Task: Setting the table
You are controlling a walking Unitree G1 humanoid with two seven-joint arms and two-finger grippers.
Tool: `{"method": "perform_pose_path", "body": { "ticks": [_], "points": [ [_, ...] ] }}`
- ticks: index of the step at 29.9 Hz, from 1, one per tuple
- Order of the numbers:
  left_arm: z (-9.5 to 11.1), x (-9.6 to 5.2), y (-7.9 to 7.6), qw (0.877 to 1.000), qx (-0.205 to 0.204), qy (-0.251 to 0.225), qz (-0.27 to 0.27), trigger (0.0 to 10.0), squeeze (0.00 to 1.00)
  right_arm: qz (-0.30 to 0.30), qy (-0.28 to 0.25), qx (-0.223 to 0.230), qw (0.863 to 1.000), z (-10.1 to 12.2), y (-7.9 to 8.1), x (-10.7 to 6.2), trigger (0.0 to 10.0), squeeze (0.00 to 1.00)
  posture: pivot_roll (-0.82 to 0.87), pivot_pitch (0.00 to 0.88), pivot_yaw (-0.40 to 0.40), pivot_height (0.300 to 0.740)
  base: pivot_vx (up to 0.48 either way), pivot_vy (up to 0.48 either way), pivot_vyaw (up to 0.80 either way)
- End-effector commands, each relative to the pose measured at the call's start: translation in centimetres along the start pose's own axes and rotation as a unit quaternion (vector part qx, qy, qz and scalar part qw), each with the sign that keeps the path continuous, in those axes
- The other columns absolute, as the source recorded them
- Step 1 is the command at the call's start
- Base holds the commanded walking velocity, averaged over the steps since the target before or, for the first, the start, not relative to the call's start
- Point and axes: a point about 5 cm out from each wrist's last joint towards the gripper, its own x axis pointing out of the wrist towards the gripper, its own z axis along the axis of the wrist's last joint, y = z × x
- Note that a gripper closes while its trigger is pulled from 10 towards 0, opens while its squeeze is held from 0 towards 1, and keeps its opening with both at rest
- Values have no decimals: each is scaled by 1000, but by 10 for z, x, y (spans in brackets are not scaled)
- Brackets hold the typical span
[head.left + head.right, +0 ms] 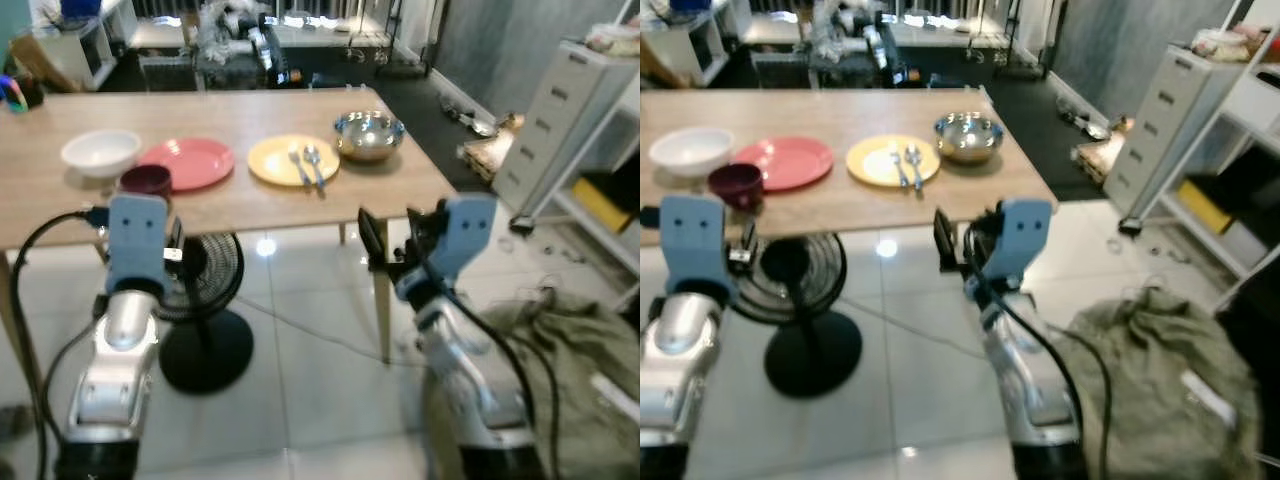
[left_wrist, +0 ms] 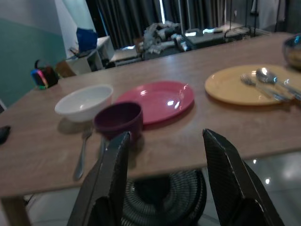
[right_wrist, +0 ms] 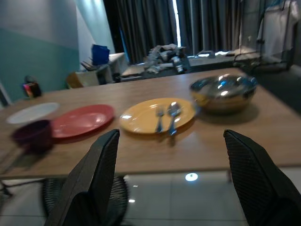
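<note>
On the wooden table [image 1: 250, 205] stand, from left to right, a white bowl [image 1: 100, 152], a red plate [image 1: 188, 162], a yellow plate [image 1: 292, 159] carrying a fork and a spoon [image 1: 312, 165], and a steel bowl [image 1: 369, 135]. A dark maroon bowl [image 1: 146, 181] sits at the near edge in front of the red plate, with a fork [image 2: 83, 150] lying beside it. My left gripper [image 2: 164, 141] is open, held short of the table edge facing the maroon bowl. My right gripper [image 3: 171, 141] is open too, level with the tabletop and facing the yellow plate.
A black floor fan [image 1: 205, 300] stands under the table. Grey drawers [image 1: 565, 120] and shelves line the right wall. A green cloth [image 1: 570, 340] lies heaped on the tiled floor at the right. A pen holder [image 1: 20, 92] sits at the table's far left.
</note>
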Motion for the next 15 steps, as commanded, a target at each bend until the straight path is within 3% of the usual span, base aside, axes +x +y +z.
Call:
{"method": "perform_pose_path", "body": {
  "ticks": [1,7,15],
  "points": [
    [-2,-2,4,1000,7,6,5,10000,0,8,-8,-1,1000,4,6,1,10000,0,7,0,27,740,480,0,0],
    [-1,-2,4,1000,6,6,4,10000,0,1,-9,-3,1000,4,5,2,10000,0,7,0,27,740,480,0,0],
    [1,-2,3,1000,6,4,0,10000,0,-25,0,-3,1000,3,-2,2,10000,0,6,0,28,740,480,0,-702]
  ]
}}
